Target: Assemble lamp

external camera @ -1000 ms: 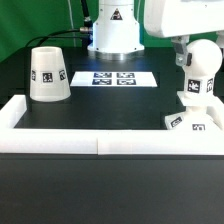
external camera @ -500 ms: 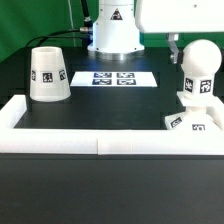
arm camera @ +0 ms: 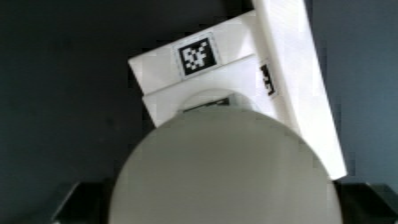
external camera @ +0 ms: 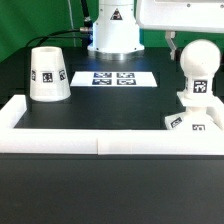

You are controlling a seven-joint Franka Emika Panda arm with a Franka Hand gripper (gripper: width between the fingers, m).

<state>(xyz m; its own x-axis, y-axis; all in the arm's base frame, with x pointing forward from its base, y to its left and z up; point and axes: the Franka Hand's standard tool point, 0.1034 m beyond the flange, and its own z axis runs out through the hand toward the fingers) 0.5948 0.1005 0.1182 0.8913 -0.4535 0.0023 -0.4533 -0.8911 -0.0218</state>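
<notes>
Bulb (external camera: 199,62), rounded and white, stands upright on squat tagged base (external camera: 190,119).

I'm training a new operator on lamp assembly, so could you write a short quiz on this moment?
1. True or false: the shade stands apart from the bulb, toward the exterior view's left.
2. What does the bulb stand on? A) the marker board B) the base C) the shade
3. Which lamp part is not yet fitted?

Key: 1 true; 2 B; 3 the shade.
</notes>
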